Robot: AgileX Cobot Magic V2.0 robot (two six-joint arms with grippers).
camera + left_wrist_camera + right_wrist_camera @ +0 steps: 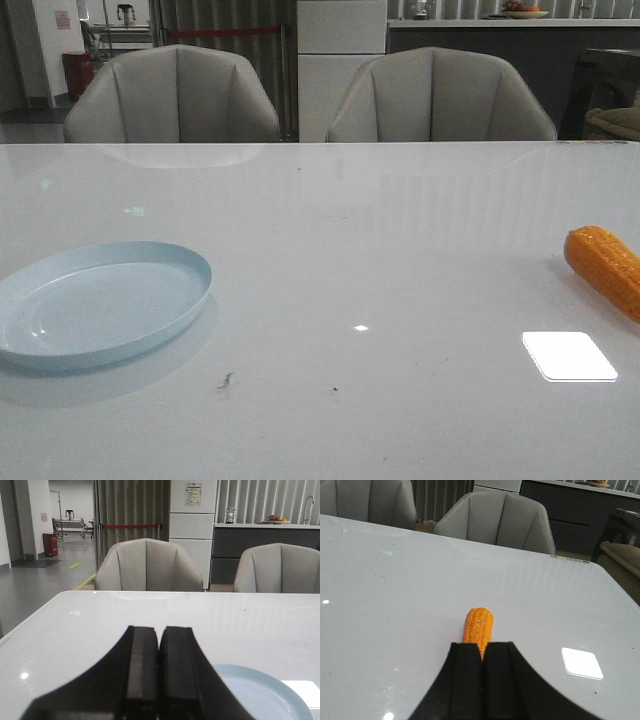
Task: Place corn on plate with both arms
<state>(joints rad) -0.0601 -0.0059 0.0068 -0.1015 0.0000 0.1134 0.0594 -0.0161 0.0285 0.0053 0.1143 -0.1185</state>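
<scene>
The orange-yellow corn point(606, 266) lies on the white table at the far right edge of the front view, blunt tip toward the middle. The pale blue plate point(100, 305) sits empty at the front left. Neither arm shows in the front view. In the right wrist view my right gripper point(483, 645) is shut and empty, with the corn point(478, 624) lying on the table just beyond its fingertips, its near end hidden by them. In the left wrist view my left gripper point(160, 629) is shut and empty, and the plate point(265, 695) is beside and below it.
Two grey chairs point(175, 95) point(440, 98) stand behind the table's far edge. A bright ceiling-light reflection point(568, 355) lies on the glossy tabletop near the corn. A few small dark specks point(225, 380) mark the front of the table.
</scene>
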